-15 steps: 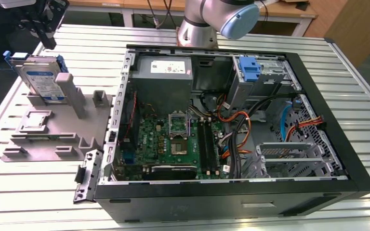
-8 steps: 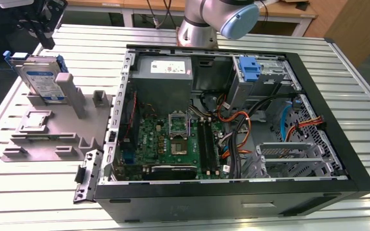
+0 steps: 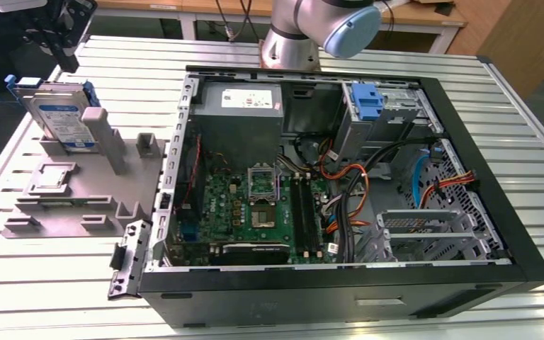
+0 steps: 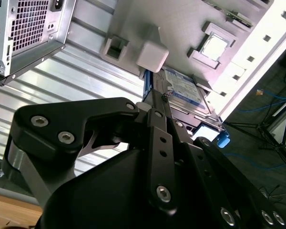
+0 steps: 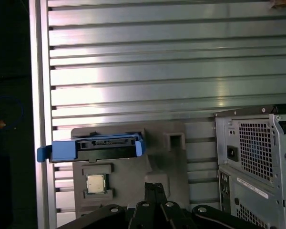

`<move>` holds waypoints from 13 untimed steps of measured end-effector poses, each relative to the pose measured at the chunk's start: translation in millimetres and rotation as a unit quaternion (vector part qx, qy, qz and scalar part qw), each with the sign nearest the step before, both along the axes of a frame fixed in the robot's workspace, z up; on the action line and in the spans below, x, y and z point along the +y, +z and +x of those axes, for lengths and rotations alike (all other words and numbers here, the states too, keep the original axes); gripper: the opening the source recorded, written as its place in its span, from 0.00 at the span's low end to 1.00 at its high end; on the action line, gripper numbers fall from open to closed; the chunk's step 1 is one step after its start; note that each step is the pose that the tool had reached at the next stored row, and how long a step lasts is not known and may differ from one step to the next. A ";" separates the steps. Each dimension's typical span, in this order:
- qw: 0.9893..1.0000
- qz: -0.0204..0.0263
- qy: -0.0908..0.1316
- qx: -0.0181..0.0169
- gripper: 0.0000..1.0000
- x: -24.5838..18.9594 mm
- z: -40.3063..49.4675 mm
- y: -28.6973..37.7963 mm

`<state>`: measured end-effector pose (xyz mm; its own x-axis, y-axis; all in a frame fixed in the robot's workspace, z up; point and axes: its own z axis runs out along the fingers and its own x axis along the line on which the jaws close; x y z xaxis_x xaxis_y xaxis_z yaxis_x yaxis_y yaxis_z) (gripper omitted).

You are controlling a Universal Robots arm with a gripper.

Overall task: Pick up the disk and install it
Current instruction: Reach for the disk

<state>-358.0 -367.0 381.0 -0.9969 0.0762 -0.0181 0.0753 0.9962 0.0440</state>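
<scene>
The disk (image 3: 59, 113) stands on edge in a grey holder (image 3: 74, 191) at the exterior view's left, its white-and-blue label facing outward and a blue frame around it. In the first wrist view I see the disk (image 5: 107, 145) from its top edge. My gripper (image 3: 66, 65) hangs just above the disk without touching it. Its black fingers (image 5: 155, 188) are pressed together, shut on nothing. In the second wrist view the gripper (image 4: 153, 98) points toward the disk (image 4: 188, 93).
An open computer case (image 3: 527, 234) lies at the centre of the slatted metal table, with a motherboard, cables, a power supply (image 3: 244, 99) and a blue latch piece (image 3: 367, 99) at its far side. A processor chip (image 3: 53, 177) rests on the holder. The table's left edge is close.
</scene>
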 end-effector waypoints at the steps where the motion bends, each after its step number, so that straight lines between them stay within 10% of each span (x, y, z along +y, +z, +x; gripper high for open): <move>1: 1.000 0.000 0.000 0.000 0.10 0.1 -0.5 -0.1; 8: 1.000 0.000 0.000 0.000 0.10 2.6 -19.8 -1.4; 13: 1.000 0.000 0.000 0.000 0.10 16.1 -29.2 -4.6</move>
<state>-387.2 -350.9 376.4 -0.9969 0.0763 -0.0172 0.0755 0.9962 0.0440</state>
